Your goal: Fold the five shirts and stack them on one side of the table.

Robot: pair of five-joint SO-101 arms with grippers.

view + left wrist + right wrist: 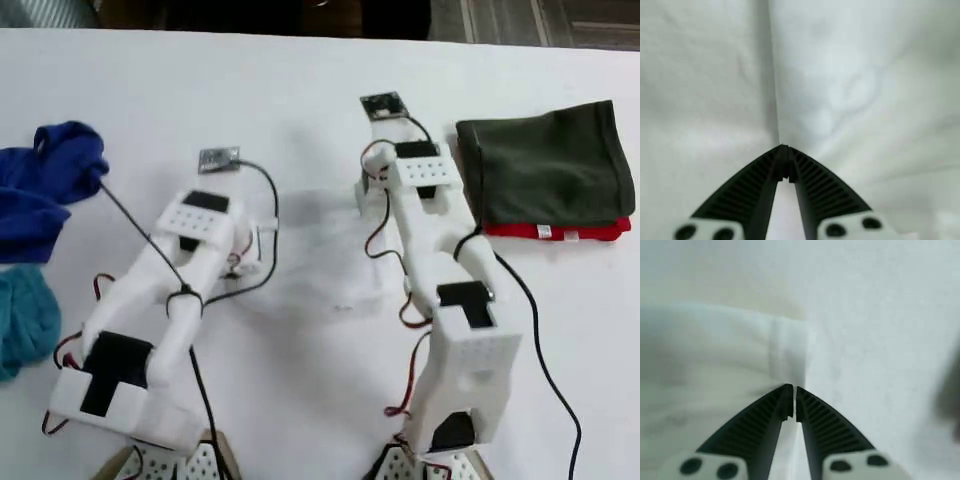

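**A:** Well, from above, what's hard for me to make out?

**B:** Mostly your white shirt [322,265]. It lies mid-table [300,80] between the left arm [150,290] and the right arm [440,250], white on white, so you get only a faint outline. The teal shirt [20,320] is cut off at the table's left edge. The blue shirt [45,185] sits just beside it, farther along that edge. At the right edge the dark green shirt [545,165] lies folded on the red shirt [590,231] and hides all but a red strip.

**A:** Any writing?

**B:** A small white tag [545,232] on that red strip. Its print is too small for you to read.

**A:** And the left wrist view?

**B:** Your left gripper [784,150] has its fingers pressed together at the tips, resting at the edge of the white shirt. A crease runs away from them across the cloth.

**A:** The right wrist view?

**B:** Your right gripper [792,390] is all but closed, with a hair of gap at the tips, resting at the edge of the same white shirt. You can't identify the dark smudge beyond it.
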